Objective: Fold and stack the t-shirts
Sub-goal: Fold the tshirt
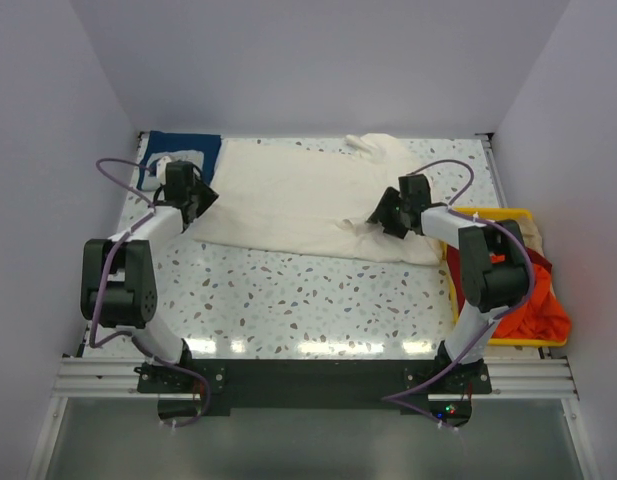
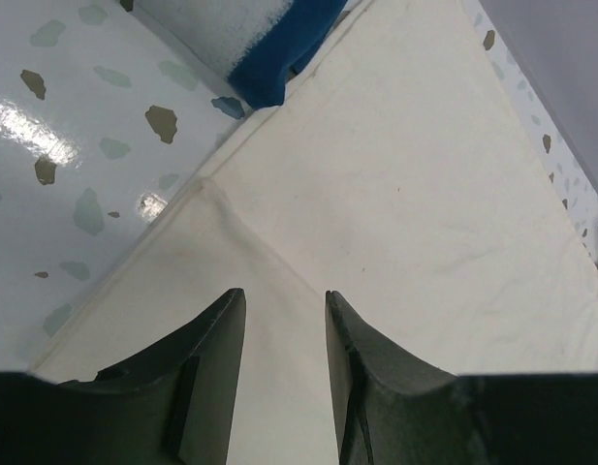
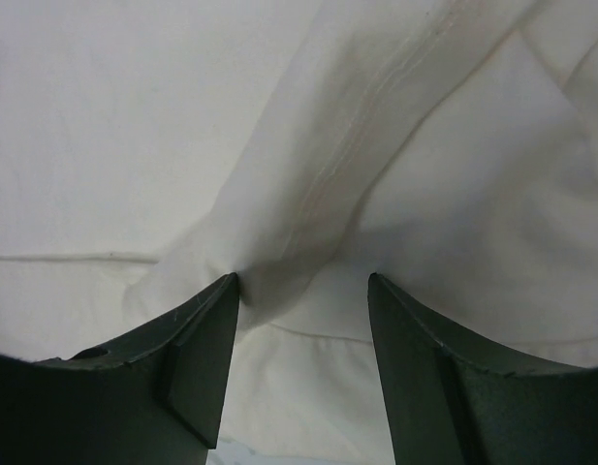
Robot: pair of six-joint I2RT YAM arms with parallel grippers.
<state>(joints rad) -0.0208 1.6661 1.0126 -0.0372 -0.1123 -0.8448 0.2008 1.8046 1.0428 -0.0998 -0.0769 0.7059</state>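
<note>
Cream t-shirt [image 1: 298, 200]: spread flat.
Left gripper [image 2: 284, 293]: parted, empty.
Right gripper [image 3: 303, 278]: wide, empty, over crease [image 3: 323, 189].
Tip: smooth crease first.

The large t-shirt [image 1: 308, 200] is spread across the far half of the surface [image 1: 288, 300], from left of centre to the right side. A folded t-shirt [image 1: 183, 150] is laid in the far left corner, just beside the large one's left edge. A bin [image 1: 493, 211] is set at the right edge, with a far t-shirt [image 1: 533, 235] and a near t-shirt [image 1: 543, 300] heaped in it. The left pincer [image 1: 200, 210] is held over the large t-shirt's left edge, and the right pincer [image 1: 381, 215] over its right part.
</note>
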